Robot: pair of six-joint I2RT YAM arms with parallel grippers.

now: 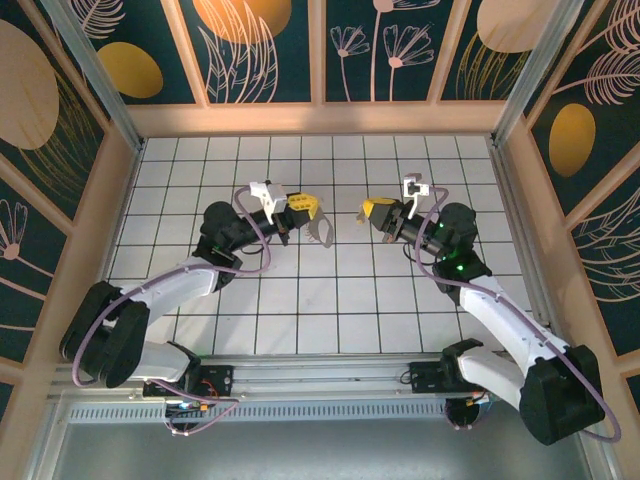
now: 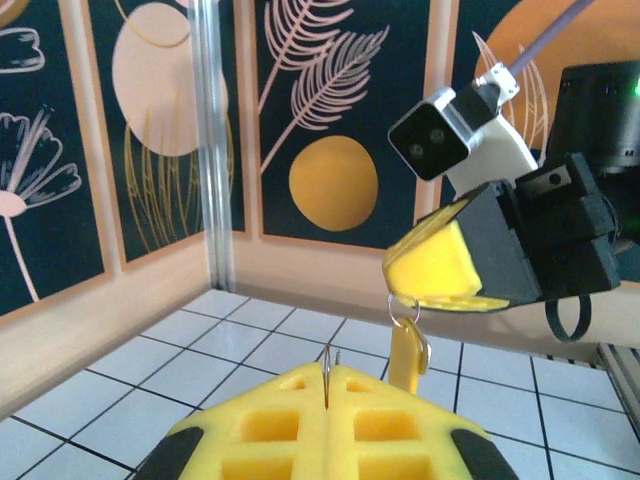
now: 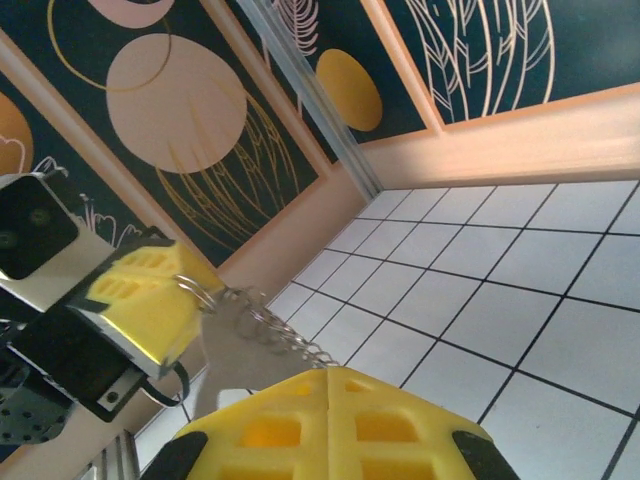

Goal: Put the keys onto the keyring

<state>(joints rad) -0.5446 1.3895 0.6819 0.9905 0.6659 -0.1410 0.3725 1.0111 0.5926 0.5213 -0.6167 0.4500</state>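
Both arms are raised over the middle of the tiled floor, tips facing each other a short gap apart. My left gripper (image 1: 313, 213) (image 2: 328, 388) is shut on the keyring (image 2: 327, 368), a thin wire ring pinched edge-on. In the right wrist view the keyring (image 3: 196, 291) carries a short chain (image 3: 290, 340) and a flat grey tag (image 3: 228, 355), which hang below the left tip (image 1: 322, 232). My right gripper (image 1: 371, 209) (image 3: 328, 375) is shut on a small ring from which the yellow key (image 2: 404, 355) dangles. The chain's lower end is hidden behind the right jaws.
White tiled floor (image 1: 330, 300) lies under both arms. Patterned walls enclose it at the back and both sides, with metal corner posts (image 1: 95, 70). The arm bases sit on a rail at the near edge (image 1: 330, 375).
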